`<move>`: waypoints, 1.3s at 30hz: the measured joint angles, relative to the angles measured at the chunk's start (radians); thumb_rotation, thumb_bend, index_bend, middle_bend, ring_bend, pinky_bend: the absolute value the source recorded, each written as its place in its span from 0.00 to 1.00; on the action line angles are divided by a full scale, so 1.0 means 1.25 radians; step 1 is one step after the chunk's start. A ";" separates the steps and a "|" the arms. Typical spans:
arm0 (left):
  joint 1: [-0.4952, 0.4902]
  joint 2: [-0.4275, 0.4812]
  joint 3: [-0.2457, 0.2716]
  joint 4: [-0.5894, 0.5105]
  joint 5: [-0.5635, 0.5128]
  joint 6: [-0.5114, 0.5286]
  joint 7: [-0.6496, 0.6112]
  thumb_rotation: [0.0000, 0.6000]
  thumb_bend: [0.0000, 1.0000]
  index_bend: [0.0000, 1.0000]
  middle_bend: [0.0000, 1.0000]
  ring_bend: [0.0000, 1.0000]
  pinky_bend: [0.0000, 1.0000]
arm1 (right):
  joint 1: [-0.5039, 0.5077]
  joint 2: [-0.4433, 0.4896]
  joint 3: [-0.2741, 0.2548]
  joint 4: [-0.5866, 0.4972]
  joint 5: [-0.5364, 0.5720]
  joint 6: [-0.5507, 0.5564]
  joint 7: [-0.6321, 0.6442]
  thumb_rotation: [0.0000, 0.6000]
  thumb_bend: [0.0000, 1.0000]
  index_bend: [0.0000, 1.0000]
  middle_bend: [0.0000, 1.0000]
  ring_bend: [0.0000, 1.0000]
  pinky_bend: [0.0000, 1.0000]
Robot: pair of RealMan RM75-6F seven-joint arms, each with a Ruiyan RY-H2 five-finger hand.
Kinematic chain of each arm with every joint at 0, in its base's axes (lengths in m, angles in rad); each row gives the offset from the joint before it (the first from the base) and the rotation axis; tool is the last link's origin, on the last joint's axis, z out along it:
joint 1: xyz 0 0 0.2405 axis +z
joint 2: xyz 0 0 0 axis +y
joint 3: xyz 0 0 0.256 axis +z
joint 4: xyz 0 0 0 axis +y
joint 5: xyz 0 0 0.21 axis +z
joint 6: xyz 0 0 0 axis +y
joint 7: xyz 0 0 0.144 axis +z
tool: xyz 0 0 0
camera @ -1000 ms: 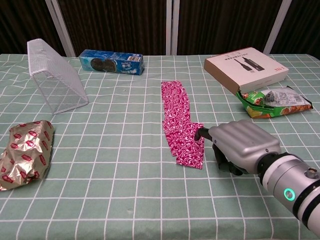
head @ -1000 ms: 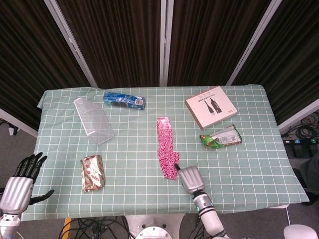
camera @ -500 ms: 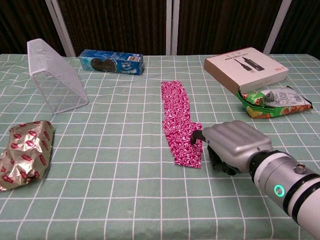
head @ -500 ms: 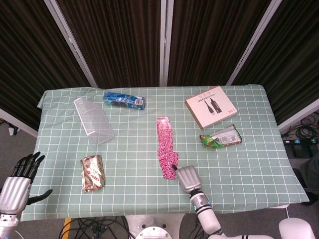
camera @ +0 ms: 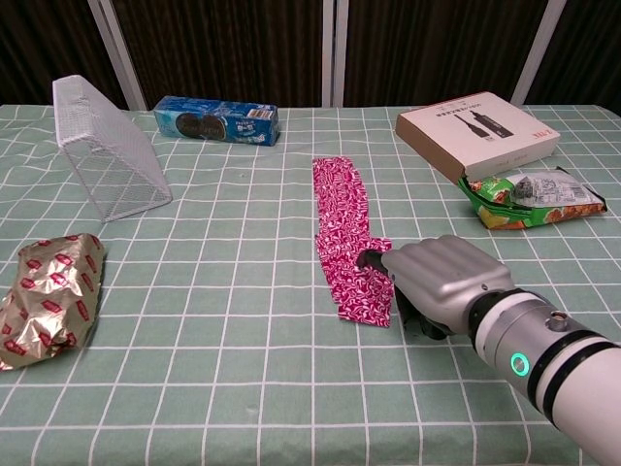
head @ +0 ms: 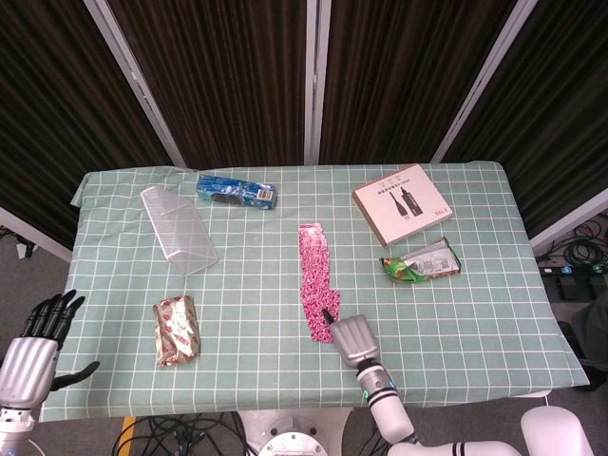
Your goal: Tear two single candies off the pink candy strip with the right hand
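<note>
Right hand (camera: 441, 282) at near end of pink candy strip (camera: 347, 233), mid desk (head: 475, 313).
Fingers (camera: 372, 259) curled in, a dark tip resting on the strip's near edge; can't tell if it's pinched. Strip lies flat, running away from robot. Left hand (head: 38, 342) off the desk's left edge, fingers spread, holding nothing.
</note>
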 measured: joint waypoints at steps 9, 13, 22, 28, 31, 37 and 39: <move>0.001 -0.001 0.001 0.002 0.000 -0.001 0.000 0.96 0.01 0.05 0.01 0.00 0.09 | 0.017 0.015 -0.016 -0.008 0.041 0.008 -0.001 1.00 1.00 0.12 0.91 0.85 0.76; 0.000 -0.001 0.002 0.001 -0.001 -0.003 0.002 0.97 0.01 0.05 0.01 0.00 0.09 | 0.019 0.026 -0.025 -0.017 0.040 0.020 0.004 1.00 1.00 0.13 0.91 0.85 0.76; -0.001 0.002 0.005 -0.010 -0.003 -0.014 0.013 0.97 0.01 0.05 0.01 0.00 0.09 | 0.016 0.068 -0.042 -0.037 0.067 0.032 0.023 1.00 1.00 0.15 0.91 0.85 0.76; -0.003 0.005 0.007 -0.017 -0.001 -0.017 0.018 0.97 0.01 0.05 0.01 0.00 0.09 | 0.014 0.099 -0.049 -0.035 0.092 0.028 0.043 1.00 1.00 0.16 0.91 0.85 0.76; -0.003 0.005 0.008 -0.020 0.001 -0.018 0.022 0.96 0.01 0.05 0.01 0.00 0.09 | 0.011 0.115 -0.058 -0.040 0.094 0.030 0.054 1.00 1.00 0.17 0.91 0.85 0.76; -0.003 0.006 0.009 -0.024 0.000 -0.021 0.027 0.97 0.01 0.05 0.01 0.00 0.09 | -0.002 0.153 -0.077 -0.050 0.097 0.036 0.080 1.00 1.00 0.18 0.91 0.85 0.76; -0.003 0.007 0.009 -0.025 -0.001 -0.022 0.028 0.97 0.01 0.05 0.01 0.00 0.09 | -0.006 0.167 -0.085 -0.052 0.100 0.038 0.087 1.00 1.00 0.18 0.91 0.85 0.76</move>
